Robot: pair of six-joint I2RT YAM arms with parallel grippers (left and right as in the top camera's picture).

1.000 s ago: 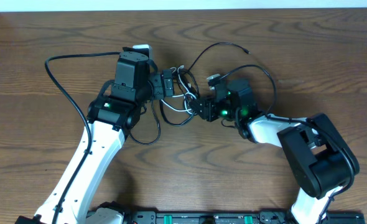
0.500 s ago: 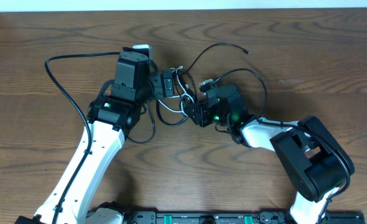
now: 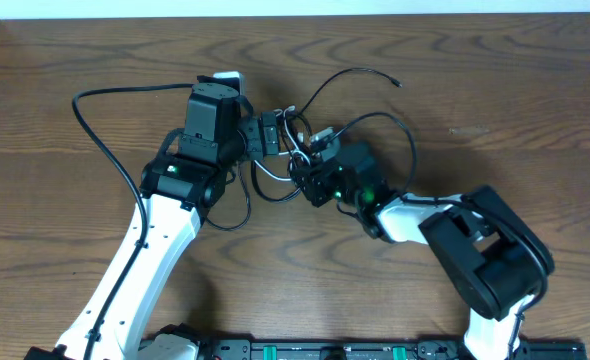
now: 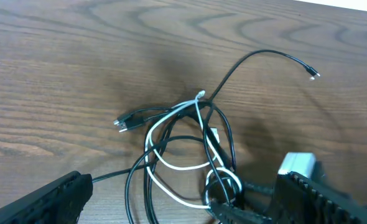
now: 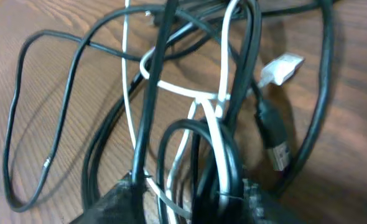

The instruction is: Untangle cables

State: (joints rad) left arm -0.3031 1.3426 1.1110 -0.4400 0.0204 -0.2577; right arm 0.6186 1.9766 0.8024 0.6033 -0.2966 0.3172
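The cables (image 3: 291,160) lie tangled mid-table, thin black cords and one white, with a black loop (image 3: 413,130) and a loose plug end (image 3: 397,84) reaching right. My left gripper (image 3: 275,137) stands wide open at the knot's left side; in its wrist view the fingers flank the cables (image 4: 196,137) and the gripper (image 4: 183,190) touches none of them. My right gripper (image 3: 303,172) is pushed into the knot from the right. Up close it (image 5: 190,199) is closing on a bundle of the cables (image 5: 214,93), black and white strands between both fingers.
A thick black arm cable (image 3: 100,130) loops out left of the left arm. The right arm's bulky elbow (image 3: 495,250) sits front right. A white plug (image 5: 282,67) and a black plug (image 5: 274,134) lie just right of the bundle between the right gripper's fingers.
My right gripper has slid left into the knot, toward the left gripper, and the black loop followed it. The left arm has stayed still and open.
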